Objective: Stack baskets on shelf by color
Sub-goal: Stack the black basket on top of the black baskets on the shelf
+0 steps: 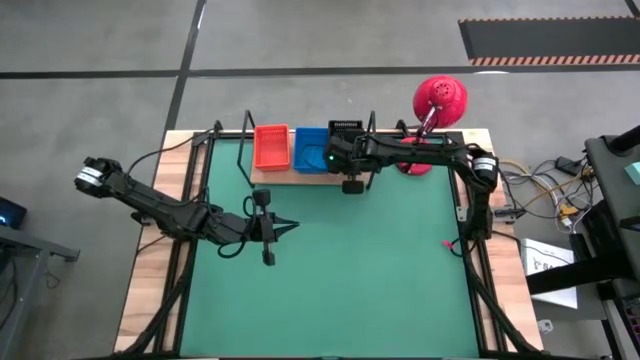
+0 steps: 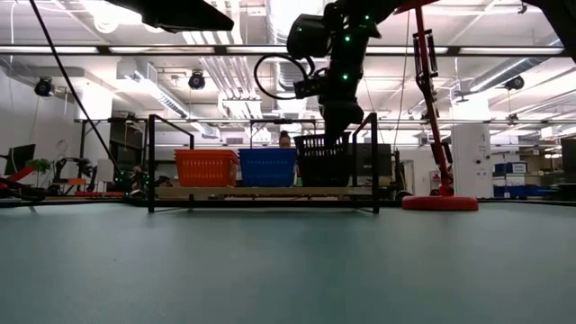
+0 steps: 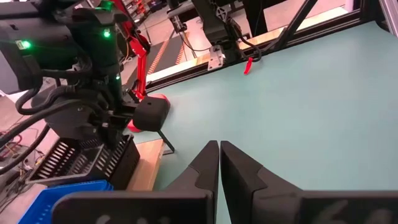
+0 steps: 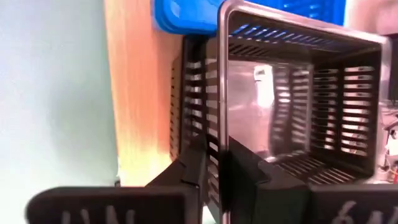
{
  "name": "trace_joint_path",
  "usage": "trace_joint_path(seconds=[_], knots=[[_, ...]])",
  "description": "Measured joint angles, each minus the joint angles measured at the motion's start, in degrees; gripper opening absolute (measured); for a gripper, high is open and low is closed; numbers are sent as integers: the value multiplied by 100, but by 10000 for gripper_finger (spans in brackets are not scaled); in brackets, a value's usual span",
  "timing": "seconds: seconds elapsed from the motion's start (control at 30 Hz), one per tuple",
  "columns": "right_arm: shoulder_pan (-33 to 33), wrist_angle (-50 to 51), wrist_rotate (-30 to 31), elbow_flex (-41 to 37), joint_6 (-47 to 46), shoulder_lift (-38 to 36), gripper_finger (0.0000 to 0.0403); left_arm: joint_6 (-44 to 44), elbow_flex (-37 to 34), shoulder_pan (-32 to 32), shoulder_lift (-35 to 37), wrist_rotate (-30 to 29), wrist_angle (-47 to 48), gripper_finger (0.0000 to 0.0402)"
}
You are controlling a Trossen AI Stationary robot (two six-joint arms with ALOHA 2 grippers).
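Right gripper (image 4: 214,168) is seen at the shelf's right end, its two fingers set narrowly astride the near wall of the black basket (image 2: 326,162), one finger outside the mesh and one inside; the wall is pinched or only just being let go, and which of the two cannot be told. The black basket rests on the wooden shelf (image 1: 270,176), just beside the blue basket (image 1: 310,148), which in turn sits against the orange basket (image 1: 271,147). Left gripper (image 1: 284,228) is held with its fingers pressed together over the green mat (image 1: 380,270), well apart from the shelf.

If the fingers are lifted before the wall is fully released, the black basket could be dragged up or tipped off the board. A sideways pull could knock it against the blue basket or catch the black wire upright (image 2: 373,162) just beside it. The red lamp (image 1: 438,100) stands close behind the right arm, so a wide swing backwards could strike it.

Open room is found straight up from the basket and towards the bare mat in front of the shelf, where nothing is seen to lie.
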State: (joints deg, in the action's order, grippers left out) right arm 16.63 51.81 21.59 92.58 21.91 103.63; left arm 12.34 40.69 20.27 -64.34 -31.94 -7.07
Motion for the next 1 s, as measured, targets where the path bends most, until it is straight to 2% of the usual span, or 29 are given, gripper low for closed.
trace_joint_path(seconds=[0.33,0.5,0.57,0.7,0.8,0.9,1.0], knots=[[17,382,43,20,-238,0,101,4,-2,0,0,0,0,0],[-51,1039,50,410,-688,-11,122,7,-2,-1,0,-2,0,0],[-96,1006,67,564,-929,-13,123,4,-4,0,0,0,0,0],[-114,174,197,488,-1010,6,97,12,-7,0,0,-2,0,0],[-38,-271,364,297,-542,144,60,41,-7,0,-1,-2,0,0],[59,-211,399,282,-403,335,20,46,-7,0,-2,-2,0,0],[75,83,394,273,-350,401,12,54,-7,0,-2,-2,1,0]])
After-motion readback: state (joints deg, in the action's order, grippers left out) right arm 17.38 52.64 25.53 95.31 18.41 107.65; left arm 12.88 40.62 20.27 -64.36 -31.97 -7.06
